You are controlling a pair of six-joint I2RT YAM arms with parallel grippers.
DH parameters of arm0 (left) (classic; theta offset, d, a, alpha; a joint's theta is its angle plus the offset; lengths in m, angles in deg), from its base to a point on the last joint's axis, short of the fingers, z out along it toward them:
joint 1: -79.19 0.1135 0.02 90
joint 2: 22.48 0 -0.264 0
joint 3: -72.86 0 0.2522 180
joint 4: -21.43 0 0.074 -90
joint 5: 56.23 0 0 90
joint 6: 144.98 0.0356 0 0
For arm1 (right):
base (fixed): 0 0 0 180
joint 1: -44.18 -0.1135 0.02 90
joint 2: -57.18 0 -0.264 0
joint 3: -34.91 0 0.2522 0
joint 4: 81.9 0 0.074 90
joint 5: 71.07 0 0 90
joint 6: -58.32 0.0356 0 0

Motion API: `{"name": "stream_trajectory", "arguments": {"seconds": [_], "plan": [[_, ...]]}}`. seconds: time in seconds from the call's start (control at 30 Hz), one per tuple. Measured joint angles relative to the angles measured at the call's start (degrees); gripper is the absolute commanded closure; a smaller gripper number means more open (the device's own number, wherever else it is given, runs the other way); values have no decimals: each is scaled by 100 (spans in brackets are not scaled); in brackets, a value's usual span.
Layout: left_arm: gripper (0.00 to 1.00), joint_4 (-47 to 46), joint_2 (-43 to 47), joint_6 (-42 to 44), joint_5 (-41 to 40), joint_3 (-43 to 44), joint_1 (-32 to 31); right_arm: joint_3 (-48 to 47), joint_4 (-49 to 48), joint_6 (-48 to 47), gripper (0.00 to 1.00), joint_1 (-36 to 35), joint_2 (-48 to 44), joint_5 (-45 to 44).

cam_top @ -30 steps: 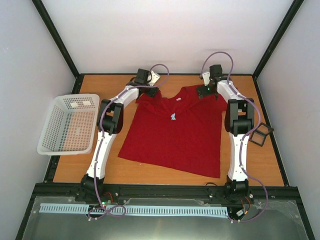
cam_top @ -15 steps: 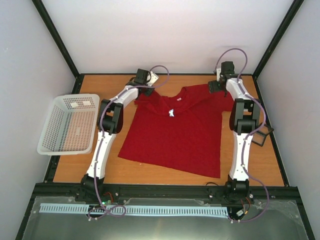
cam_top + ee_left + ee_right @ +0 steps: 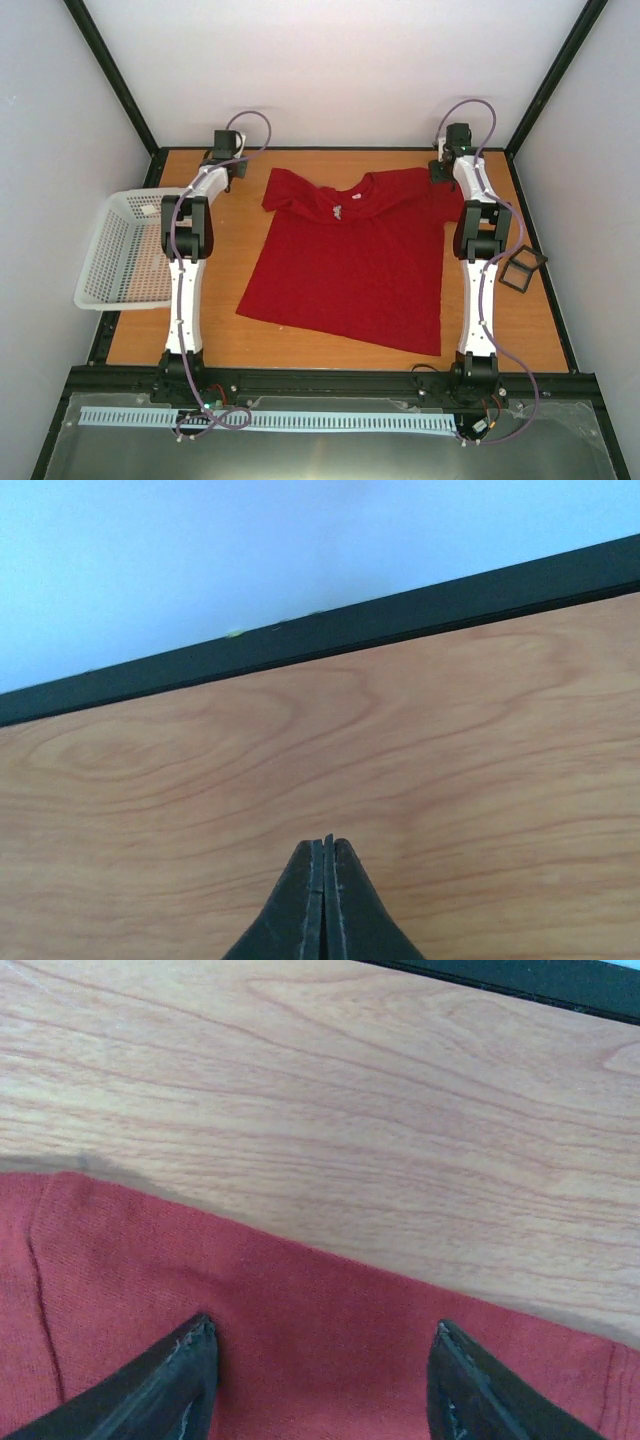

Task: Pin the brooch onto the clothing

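Red T-shirt (image 3: 350,270) spread out, brooch (image 3: 337,212) below collar | left jaws pressed together | right jaws part open

The wooden tabletop (image 3: 280,345) I work on is boxed in by plain white walls (image 3: 330,70) along its far, left and right edges. A black rail (image 3: 400,617) lines the far edge, and black posts (image 3: 112,75) rise from both far corners. The light is soft and even.
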Motion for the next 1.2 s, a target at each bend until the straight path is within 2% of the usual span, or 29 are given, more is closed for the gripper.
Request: {"name": "stream_trajectory", "arguments": {"seconds": [0.07, 0.1, 0.17, 0.23, 0.33, 0.47, 0.6, 0.73, 0.83, 0.87, 0.97, 1.1, 1.2], "plan": [[98, 0, 0, -48, -13, 0, 136, -149, 92, -7, 44, 9, 74, 4], [89, 4, 4, -46, 90, 0, 170, -170, 122, -9, 43, 11, 81, 9], [57, 55, 72, 0, 570, -39, 188, -173, 160, -11, 41, 26, 81, 57], [44, 87, 203, 81, 1054, -146, 127, -170, 157, -11, 40, 39, 81, 116], [34, 118, 540, 240, 1488, -439, -105, -164, 155, -35, 37, 66, 81, 197], [23, 103, 706, 382, 1593, -525, -544, -138, 133, -59, 35, 85, 81, 304], [22, 125, 660, 468, 1582, -522, -909, -52, 70, -72, 35, 98, 46, 374], [21, 247, 380, 540, 1432, -323, -968, 20, 42, -76, 35, 107, 13, 424], [26, 273, 125, 595, 1346, -271, -901, 74, 20, -83, 35, 107, -17, 439], [34, 310, 76, 669, 1296, -160, -885, 81, 15, -92, 35, 107, -24, 442], [70, 527, -61, 748, 1259, 129, -857, 114, 0, -94, 35, 107, -37, 446], [98, 684, -129, 828, 1189, 227, -837, 151, -33, -94, 36, 107, -50, 448], [99, 739, -129, 914, 1132, 225, -844, 155, -35, -103, 48, 107, -50, 455]]}}
